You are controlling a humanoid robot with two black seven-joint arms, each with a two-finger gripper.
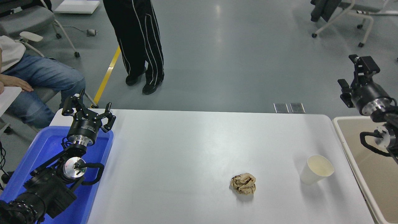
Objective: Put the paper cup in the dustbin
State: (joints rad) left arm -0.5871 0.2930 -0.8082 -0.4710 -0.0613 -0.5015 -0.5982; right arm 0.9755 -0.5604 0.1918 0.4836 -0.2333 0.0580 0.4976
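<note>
The white paper cup (316,169) stands on the white table (192,155) near its right edge, upright, with its cream inside showing. The beige dustbin (370,165) sits just off the table's right edge. My right gripper (353,73) is open and empty, raised above the bin's far end, well behind and to the right of the cup. My left gripper (86,110) is open and parked over the blue bin at the lower left.
A crumpled brown paper ball (243,183) lies left of the cup. A bright blue bin (46,149) sits at the table's left edge. A person (138,43) stands beyond the table; another person (34,81) sits at the far left.
</note>
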